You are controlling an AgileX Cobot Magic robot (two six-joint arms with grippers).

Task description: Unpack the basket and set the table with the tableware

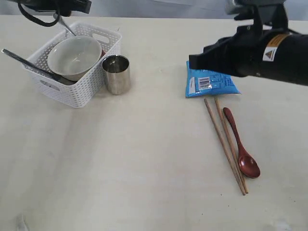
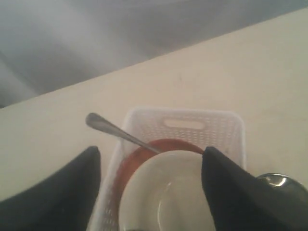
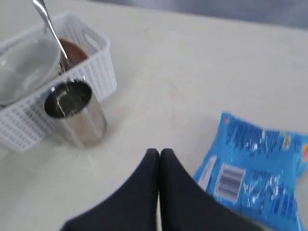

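basket of white lattice sits on the table, holding a cream bowl over a brown saucer, with steel utensils leaning out past its rim. a steel cup stands upright just beside the basket, outside its wall. well apart from the basket, on the cup's side, lie a blue snack packet, wooden chopsticks and a reddish spoon. the left gripper hangs above the basket, fingers spread wide. the right gripper hovers well apart from the basket, near the packet, fingers pressed together on nothing.
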